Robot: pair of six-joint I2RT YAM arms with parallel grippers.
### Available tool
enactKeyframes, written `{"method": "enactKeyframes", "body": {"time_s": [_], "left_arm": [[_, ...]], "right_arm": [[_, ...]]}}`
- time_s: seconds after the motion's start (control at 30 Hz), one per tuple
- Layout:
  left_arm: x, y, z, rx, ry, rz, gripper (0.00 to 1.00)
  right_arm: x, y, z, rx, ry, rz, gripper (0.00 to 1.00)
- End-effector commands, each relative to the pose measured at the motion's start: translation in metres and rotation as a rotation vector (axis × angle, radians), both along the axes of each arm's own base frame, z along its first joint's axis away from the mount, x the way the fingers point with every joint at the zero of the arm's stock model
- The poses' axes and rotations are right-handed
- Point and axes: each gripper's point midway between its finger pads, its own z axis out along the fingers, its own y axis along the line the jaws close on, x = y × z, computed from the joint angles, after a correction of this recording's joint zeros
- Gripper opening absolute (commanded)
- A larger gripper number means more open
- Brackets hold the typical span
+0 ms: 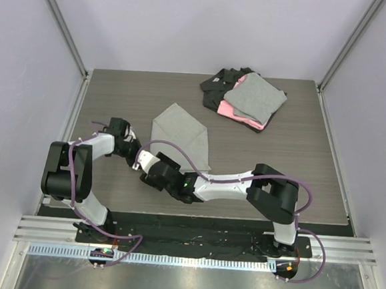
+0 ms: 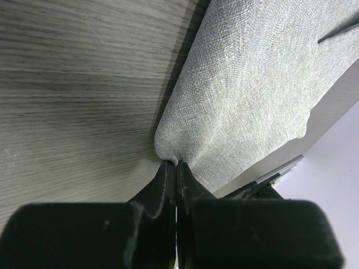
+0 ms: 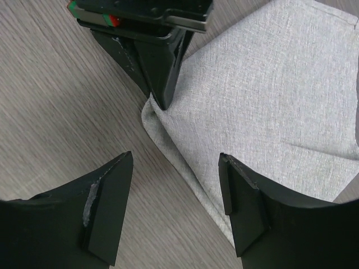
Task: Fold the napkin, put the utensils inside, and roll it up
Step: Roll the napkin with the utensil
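Observation:
The napkin [image 1: 180, 135] is a light-grey cloth lying folded on the wooden table, its near-left corner under the arms. My left gripper [image 1: 136, 155] is shut on that corner, and in the left wrist view its closed tips [image 2: 171, 163] pinch the napkin [image 2: 252, 84] where it bunches. My right gripper [image 1: 148, 173] faces it from the near side. It stands open [image 3: 176, 168] over the napkin's folded edge [image 3: 185, 168], one finger [image 3: 106, 202] above bare table, the other [image 3: 244, 207] above cloth. The left gripper [image 3: 162, 67] shows ahead of it. The utensils are out of view.
A stack of grey, pink and black folded cloths [image 1: 247, 98] lies at the back right of the table [image 1: 292, 159]. Pale walls enclose the table on three sides. A metal rail [image 1: 192, 241] runs along the near edge by the arm bases.

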Motion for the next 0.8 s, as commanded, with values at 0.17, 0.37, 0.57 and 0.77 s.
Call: {"method": "enactKeyframes", "body": {"time_s": [0.17,0.37,0.57,0.77], "left_arm": [[0.001,-0.002,0.01,-0.083,0.024,0.029,0.0],[0.001,0.003,0.013,-0.081,0.022,0.046,0.0],[0.001,0.002,0.015,-0.09,0.014,0.043,0.0],[0.003,0.007,0.016,-0.105,0.023,0.077,0.0]], "right_arm": [[0.01,0.03,0.004,0.076,-0.123,-0.034,0.72],[0.007,0.036,0.001,0.104,-0.119,-0.012,0.78],[0.006,0.038,0.003,0.113,-0.116,0.003,0.79],[0.006,0.037,-0.005,0.105,-0.122,-0.009,0.79]]}}
